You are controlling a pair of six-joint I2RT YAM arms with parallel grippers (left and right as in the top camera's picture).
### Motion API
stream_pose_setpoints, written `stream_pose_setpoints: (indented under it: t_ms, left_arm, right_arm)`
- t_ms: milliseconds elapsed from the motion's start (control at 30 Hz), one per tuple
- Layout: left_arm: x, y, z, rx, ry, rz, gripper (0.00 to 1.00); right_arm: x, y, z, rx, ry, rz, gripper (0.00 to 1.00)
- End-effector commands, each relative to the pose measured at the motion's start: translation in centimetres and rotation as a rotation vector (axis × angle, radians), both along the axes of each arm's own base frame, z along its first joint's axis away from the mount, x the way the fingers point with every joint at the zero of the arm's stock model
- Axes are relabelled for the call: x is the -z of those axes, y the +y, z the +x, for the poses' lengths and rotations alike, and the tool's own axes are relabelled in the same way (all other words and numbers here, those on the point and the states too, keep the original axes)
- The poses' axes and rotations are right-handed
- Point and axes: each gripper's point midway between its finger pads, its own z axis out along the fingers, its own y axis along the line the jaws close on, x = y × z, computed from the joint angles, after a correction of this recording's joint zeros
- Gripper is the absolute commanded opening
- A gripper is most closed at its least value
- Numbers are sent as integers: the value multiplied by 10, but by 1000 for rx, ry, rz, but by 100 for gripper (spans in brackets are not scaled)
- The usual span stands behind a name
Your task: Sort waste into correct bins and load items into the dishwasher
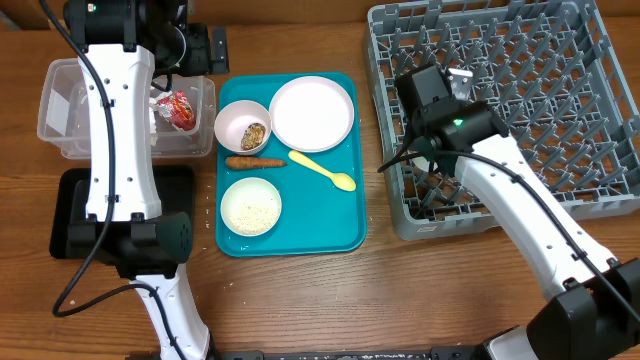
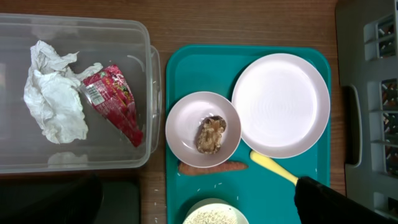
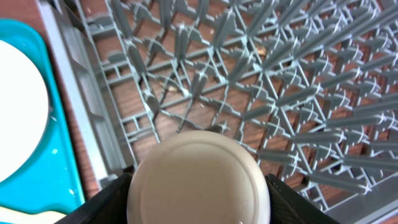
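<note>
Jaws of the right gripper [image 3: 202, 202] stand closed on the small white cup [image 3: 199, 168], one dark finger [image 3: 115, 202] at each side of it; the cup shows a round, smooth, cream-white face to the wrist camera, and whether that face is its base I cannot tell; it hangs over the grey dish rack [image 1: 520, 110], near the rack's left wall, above the lattice floor and upright pegs. The left gripper [image 1: 200, 47] sits at the table's far edge, above the clear tub [image 1: 60, 110]; its jaws stand fully open.

Inside the tub lie the crumpled white paper [image 2: 53, 99] and, just beside it, the red-and-silver wrapper [image 2: 112, 102]; the black tray [image 1: 70, 220] lies on the near side of the tub. On the teal tray [image 1: 345, 215] are the round pale plate [image 1: 311, 112]; to its left a small bowl [image 1: 228, 118] holding the brown food lump [image 1: 253, 133]; the orange-brown stick [image 1: 255, 162] lying flat just below that bowl; the yellow spoon [image 1: 322, 170] slanting below the plate; and a second bowl [image 1: 250, 184] filled with white rice [image 1: 250, 210]; a few loose grains [image 2: 216, 184] dot the tray near the stick.
</note>
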Motion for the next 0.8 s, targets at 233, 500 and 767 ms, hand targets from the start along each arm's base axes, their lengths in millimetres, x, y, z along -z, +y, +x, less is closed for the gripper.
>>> stream_pose_setpoints:
  t_ms: [233,500,767]
  left_arm:
    - [-8,-2,1,1,-27,6,100]
    - [-8,-2,1,1,-27,5,100]
    - [-8,-2,1,1,-27,6,100]
  right_arm:
    - [15,-2,-12,2,15,1,37]
    - [8,4,-8,-8,-9,36,73]
    - [-65,16,-2,-80,-166,130,77]
